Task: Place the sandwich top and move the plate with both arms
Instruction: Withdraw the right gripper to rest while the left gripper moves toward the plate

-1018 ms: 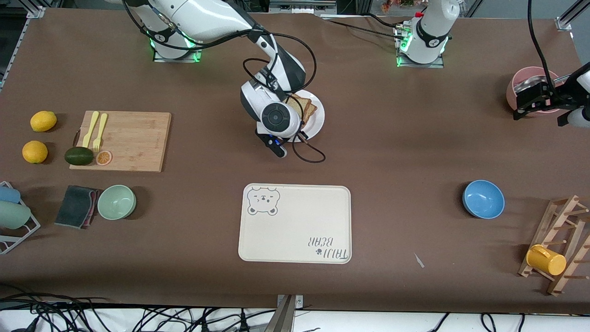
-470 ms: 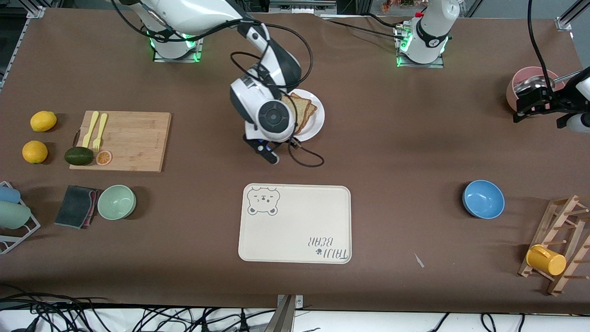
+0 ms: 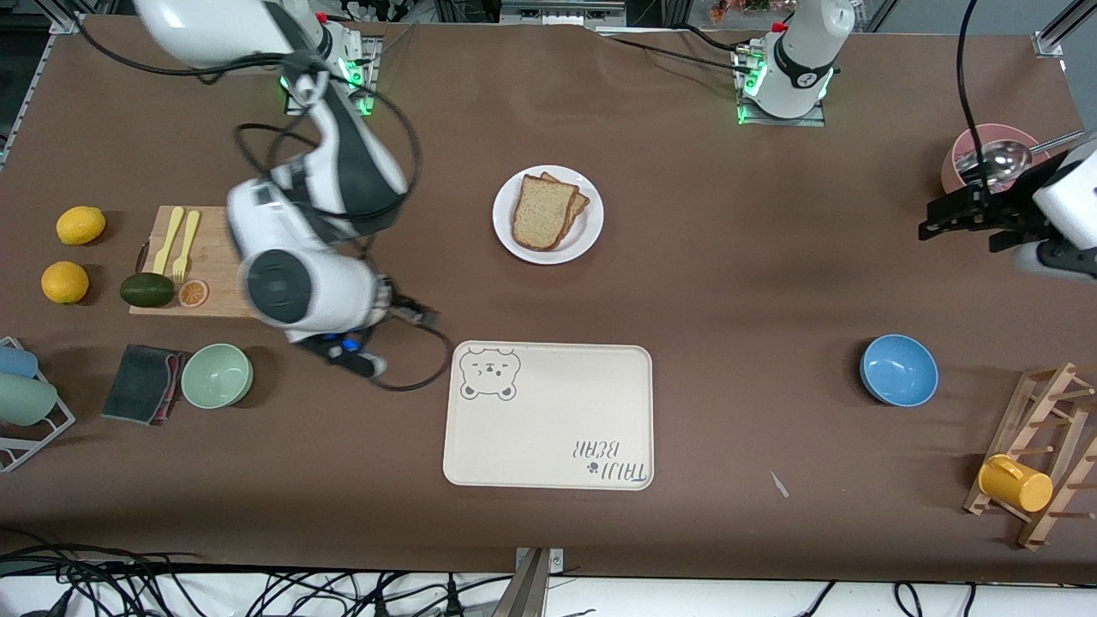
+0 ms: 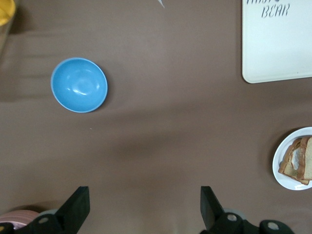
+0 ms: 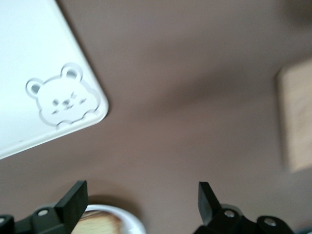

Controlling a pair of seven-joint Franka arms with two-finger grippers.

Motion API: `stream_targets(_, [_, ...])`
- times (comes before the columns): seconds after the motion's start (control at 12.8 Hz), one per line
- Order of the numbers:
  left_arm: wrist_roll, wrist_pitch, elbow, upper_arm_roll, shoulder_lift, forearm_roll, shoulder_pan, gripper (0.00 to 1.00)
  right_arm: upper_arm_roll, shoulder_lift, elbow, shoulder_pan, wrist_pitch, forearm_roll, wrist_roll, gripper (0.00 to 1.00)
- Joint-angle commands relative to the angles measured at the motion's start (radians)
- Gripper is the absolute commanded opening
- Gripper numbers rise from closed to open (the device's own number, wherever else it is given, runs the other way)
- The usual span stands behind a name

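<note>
Sandwich top (image 3: 538, 212) already lies on the lower slice on the plate (image 3: 589, 238), mid-counter, farther from the front camera than the tray (image 3: 548, 446). Placing looks done; the two-arm plate move is left. Right gripper (image 5: 139, 200), fingers apart and empty, hangs over bare counter (image 3: 728, 283) beside the cutting board (image 3: 210, 257). Left gripper (image 4: 144, 204), also apart and empty, hovers near the pink bowl (image 3: 964, 163). Open counter rings the plate; both rims reachable.
</note>
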Motion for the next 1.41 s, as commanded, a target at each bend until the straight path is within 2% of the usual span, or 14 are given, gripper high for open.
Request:
stream_targets(0.0, [0.017, 0.000, -0.027, -0.001, 0.052, -0.167, 0.058, 1.00, -0.091, -0.041, -0.006, -0.005, -0.051, -0.052, -0.229, 1.00])
stream_targets(0.16, [0.102, -0.006, -0.032, -0.008, 0.072, -0.247, 0.062, 1.00, -0.195, -0.076, -0.006, -0.008, -0.051, -0.045, -0.500, 1.00])
stream_targets(0.31, [0.161, -0.006, -0.040, -0.010, 0.136, -0.374, 0.069, 1.00, -0.272, -0.102, -0.003, -0.010, -0.051, -0.039, -0.640, 1.00])
stream_targets(0.39, [0.182, -0.002, -0.052, -0.010, 0.163, -0.417, 0.068, 1.00, -0.297, -0.161, -0.018, -0.008, -0.040, -0.026, -0.647, 1.00])
stream_targets(0.63, [0.219, 0.005, -0.111, -0.011, 0.222, -0.534, 0.062, 1.00, -0.294, -0.293, -0.102, -0.091, -0.082, -0.021, -0.658, 1.00])
stream_targets(0.7, [0.271, 0.006, -0.150, -0.011, 0.227, -0.583, 0.062, 1.00, -0.283, -0.330, -0.140, -0.126, -0.077, -0.023, -0.658, 1.00])
stream_targets(0.86, [0.323, 0.017, -0.204, -0.011, 0.245, -0.640, 0.060, 1.00, -0.120, -0.427, -0.237, -0.297, -0.065, -0.030, -0.648, 1.00])
stream_targets(0.94, [0.340, 0.073, -0.237, -0.018, 0.236, -0.636, 0.049, 1.00, -0.081, -0.456, -0.257, -0.342, -0.047, -0.035, -0.648, 1.00])
stream_targets(1.1, [0.395, 0.222, -0.320, -0.069, 0.222, -0.646, 0.035, 1.00, -0.078, -0.502, -0.288, -0.347, -0.040, -0.052, -0.648, 1.00])
stream_targets(1.25, [0.423, 0.354, -0.383, -0.134, 0.224, -0.674, 0.037, 1.00, -0.076, -0.637, -0.444, -0.347, -0.040, -0.061, -0.647, 1.00])
stream_targets(1.33, [0.440, 0.382, -0.394, -0.148, 0.231, -0.718, 0.035, 1.00, -0.070, -0.653, -0.464, -0.346, -0.034, -0.065, -0.638, 1.00])
